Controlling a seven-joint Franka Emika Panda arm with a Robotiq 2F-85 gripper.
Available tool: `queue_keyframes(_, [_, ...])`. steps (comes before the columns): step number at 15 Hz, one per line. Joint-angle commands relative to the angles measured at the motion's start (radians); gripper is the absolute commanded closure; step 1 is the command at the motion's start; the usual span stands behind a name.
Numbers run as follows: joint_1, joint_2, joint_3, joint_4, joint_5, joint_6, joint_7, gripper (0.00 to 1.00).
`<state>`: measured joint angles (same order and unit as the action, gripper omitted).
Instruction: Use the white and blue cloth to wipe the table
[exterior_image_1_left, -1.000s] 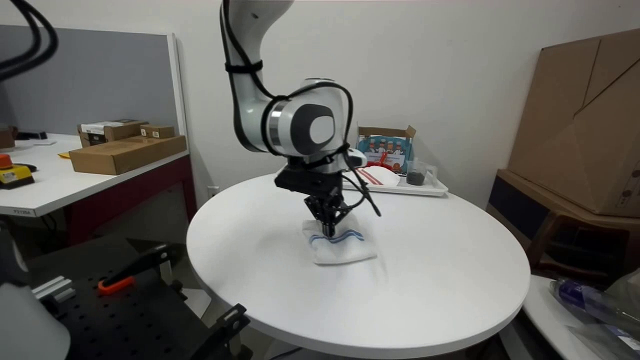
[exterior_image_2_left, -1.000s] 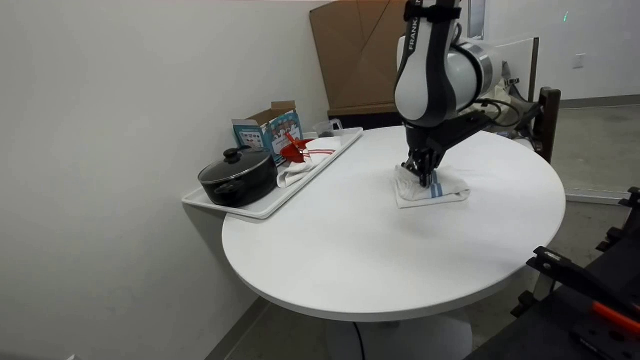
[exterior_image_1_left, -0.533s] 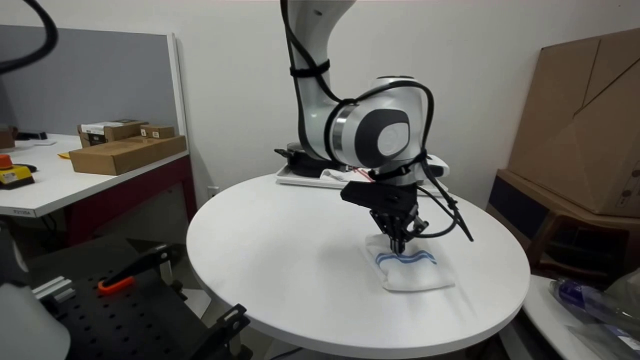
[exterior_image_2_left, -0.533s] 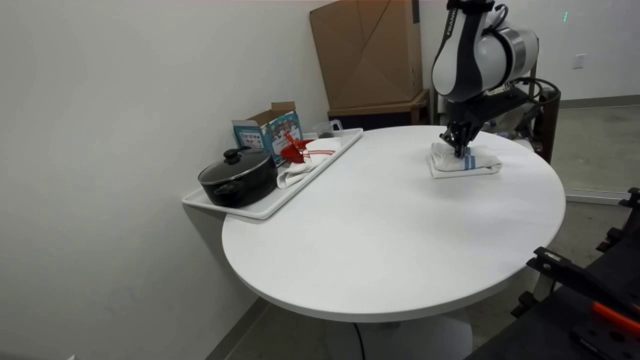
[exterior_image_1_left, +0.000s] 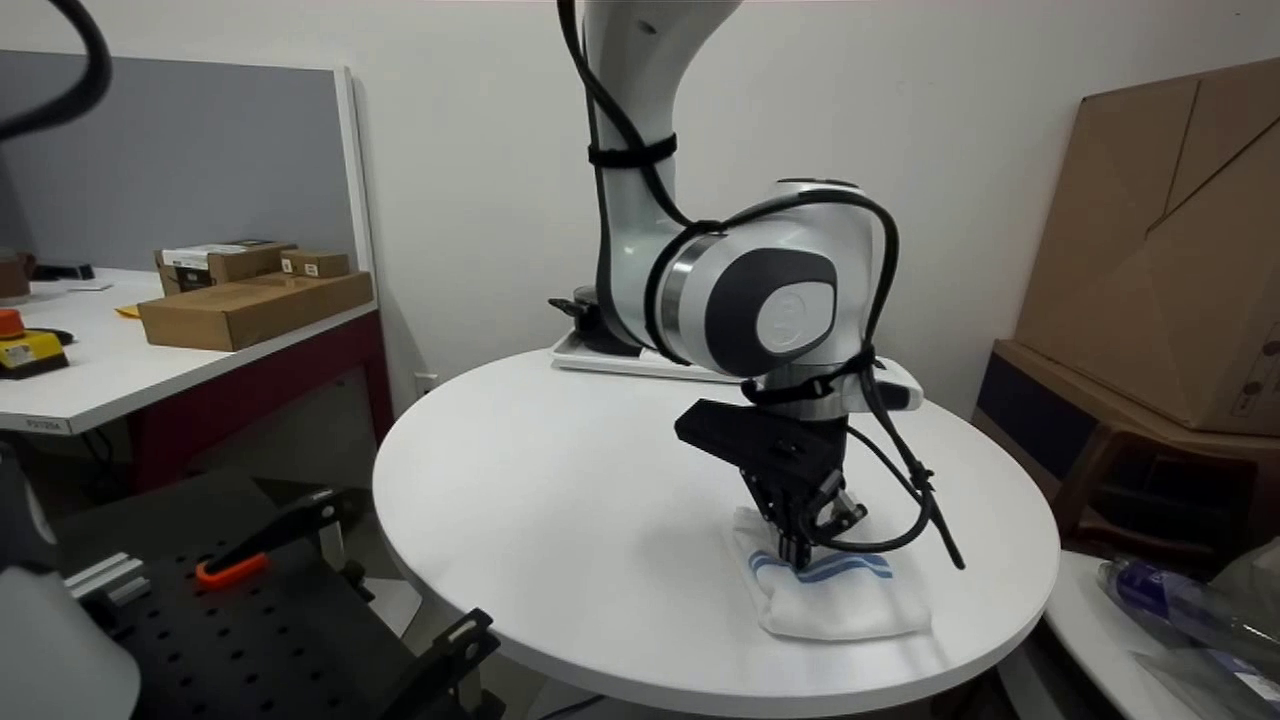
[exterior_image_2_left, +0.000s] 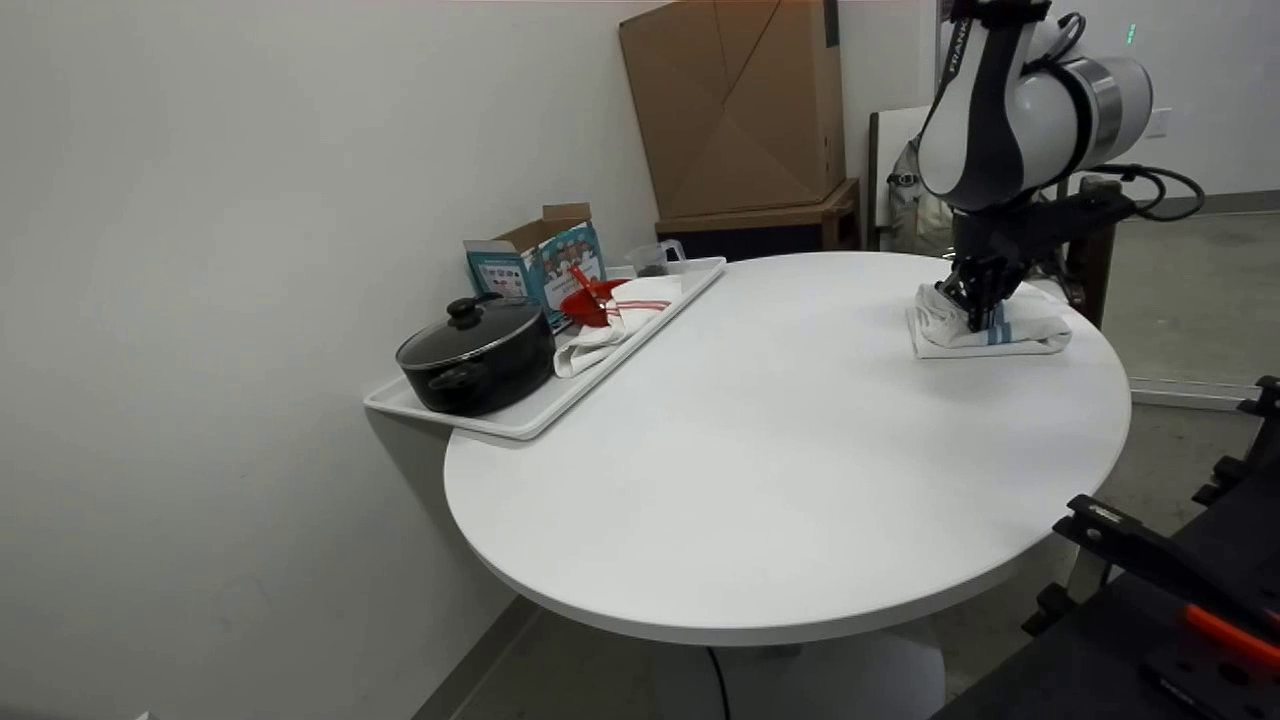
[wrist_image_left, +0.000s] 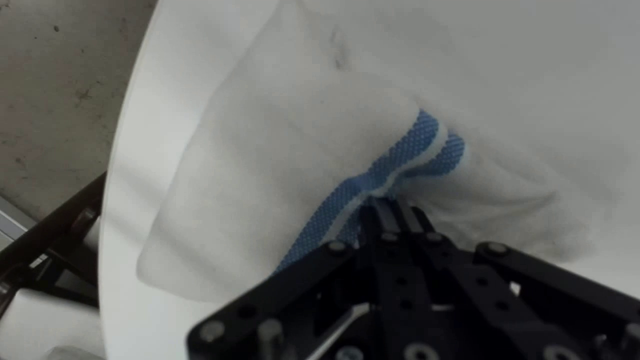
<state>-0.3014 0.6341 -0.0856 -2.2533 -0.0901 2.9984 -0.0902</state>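
The white and blue cloth (exterior_image_1_left: 845, 606) lies folded on the white round table (exterior_image_1_left: 560, 520), its blue stripes rumpled beside the fingertips. My gripper (exterior_image_1_left: 795, 555) points down into it, jaws together. In the wrist view the gripper (wrist_image_left: 395, 200) has its tips at the stripes, where folds of the cloth (wrist_image_left: 250, 200) run together; the very ends of the tips are hidden in fabric. An exterior view has the cloth (exterior_image_2_left: 1035, 335) near the table's right edge, with the gripper (exterior_image_2_left: 978, 322) over its left half.
A white tray (exterior_image_2_left: 490, 427) at the wall side of the table holds a black lidded pot (exterior_image_2_left: 475, 355), a red-striped white cloth (exterior_image_2_left: 600, 345), a blue box (exterior_image_2_left: 570, 262) and a clear cup. A brown chair (wrist_image_left: 55, 220) stands close beyond the table's edge.
Gripper and cloth have slid together over the table, rightward in both exterior views, most recently toward the camera in an exterior view. The jaws have stayed shut.
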Motion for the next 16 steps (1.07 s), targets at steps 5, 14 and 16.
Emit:
queue_keyframes(5, [0.011, -0.189, 0.157, -0.326, 0.016, 0.016, -0.101, 1.0])
queue_keyframes(14, [0.198, -0.236, 0.26, -0.415, 0.009, 0.041, -0.056, 1.0])
queue_keyframes(16, [0.264, -0.216, 0.217, -0.379, -0.005, 0.045, -0.035, 1.0])
